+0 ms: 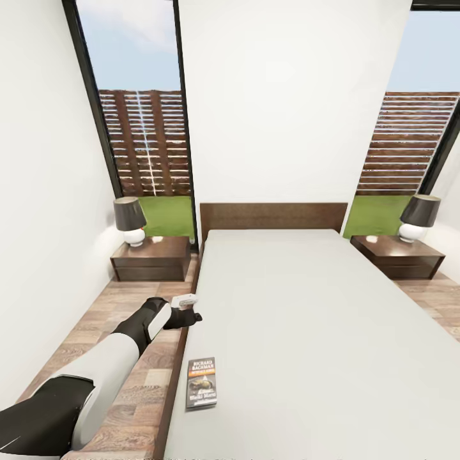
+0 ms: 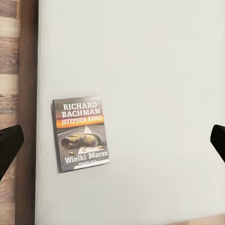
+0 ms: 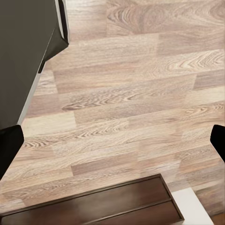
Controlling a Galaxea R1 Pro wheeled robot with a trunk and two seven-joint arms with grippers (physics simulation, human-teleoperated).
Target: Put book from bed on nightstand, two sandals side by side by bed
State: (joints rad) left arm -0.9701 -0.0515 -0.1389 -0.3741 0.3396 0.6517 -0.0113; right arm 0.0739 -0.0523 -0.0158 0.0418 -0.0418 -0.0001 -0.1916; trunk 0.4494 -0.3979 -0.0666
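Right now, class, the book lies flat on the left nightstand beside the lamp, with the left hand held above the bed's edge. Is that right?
Not quite. The book lies flat on the bed, near its left edge, as the head view shows. The left nightstand carries the lamp but no book. The left hand is indeed above the bed's edge.

You see two white-based table lamps with dark shades, one far left (image 1: 130,221), one far right (image 1: 419,218); a slatted brown wooden fence (image 1: 148,142) and green grass (image 1: 167,214) lie beyond the glass.
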